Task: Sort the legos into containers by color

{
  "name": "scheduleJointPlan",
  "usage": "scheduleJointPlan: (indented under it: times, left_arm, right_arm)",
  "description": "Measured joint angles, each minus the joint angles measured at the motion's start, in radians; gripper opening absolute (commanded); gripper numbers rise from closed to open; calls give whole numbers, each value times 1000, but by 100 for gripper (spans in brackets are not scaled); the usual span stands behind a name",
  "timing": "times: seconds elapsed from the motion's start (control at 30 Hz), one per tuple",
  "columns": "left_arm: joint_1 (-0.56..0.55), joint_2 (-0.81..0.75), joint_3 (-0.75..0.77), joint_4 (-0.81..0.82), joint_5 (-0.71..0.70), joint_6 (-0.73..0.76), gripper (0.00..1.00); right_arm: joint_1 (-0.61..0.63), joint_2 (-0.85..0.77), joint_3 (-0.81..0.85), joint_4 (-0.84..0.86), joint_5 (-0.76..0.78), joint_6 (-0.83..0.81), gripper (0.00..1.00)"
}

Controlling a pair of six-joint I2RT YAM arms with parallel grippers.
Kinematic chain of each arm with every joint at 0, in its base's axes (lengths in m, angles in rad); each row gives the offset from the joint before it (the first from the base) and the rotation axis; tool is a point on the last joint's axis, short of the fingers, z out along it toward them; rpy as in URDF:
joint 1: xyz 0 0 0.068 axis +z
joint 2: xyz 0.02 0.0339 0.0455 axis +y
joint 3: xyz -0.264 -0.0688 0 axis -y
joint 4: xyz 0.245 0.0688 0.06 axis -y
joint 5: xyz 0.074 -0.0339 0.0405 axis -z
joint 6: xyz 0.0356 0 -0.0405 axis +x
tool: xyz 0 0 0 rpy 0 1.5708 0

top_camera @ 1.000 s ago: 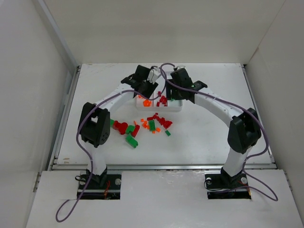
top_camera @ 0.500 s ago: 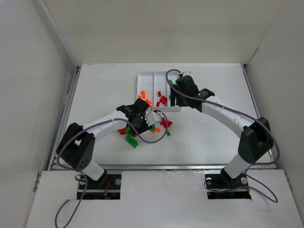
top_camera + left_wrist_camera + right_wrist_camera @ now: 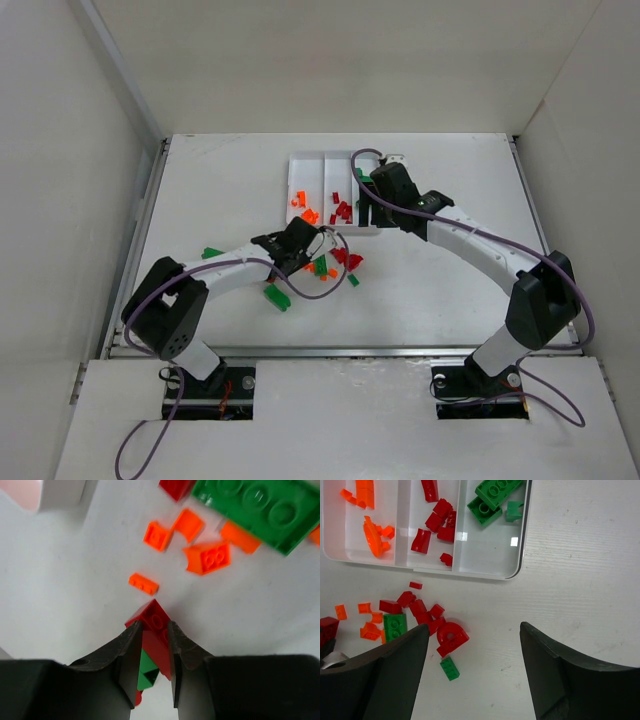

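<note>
Left gripper (image 3: 152, 645) pinching red brick (image 3: 152, 619) at 9 o'clock edge of loose legos (image 3: 415, 615). Step: pick-up. Next: lift clear, carry toward 1 o'clock, drop in tray (image 3: 522, 550) middle compartment (image 3: 427, 560) with reds. Right gripper (image 3: 474, 629) spread, empty, at tray's 3 o'clock edge.

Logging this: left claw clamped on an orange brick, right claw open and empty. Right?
Not quite. The left wrist view shows the left claw clamped on a red brick, not an orange one. The right claw is open and empty.
</note>
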Motion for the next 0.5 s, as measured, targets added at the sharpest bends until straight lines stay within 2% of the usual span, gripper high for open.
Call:
scheduleJointPlan:
  times: [0.13,0.23,0.37,0.4,0.5]
  left_arm:
    - [23,-69,-77,3,-51,-2,22]
    - [34,-89,-90,-20,-64,-13,28]
    - [38,-83,-80,-42,-55,-34,42]
    - [39,-75,-71,-49,-43,-38,48]
    - [43,-35,-24,-60,18,-50,55]
  right_arm:
    - [0,0,-2,0,0,3,78]
    - [0,0,-2,3,0,3,78]
    - [0,2,-1,5,0,3,78]
    - [0,2,-1,5,0,3,78]
    - [0,2,-1,5,0,2,78]
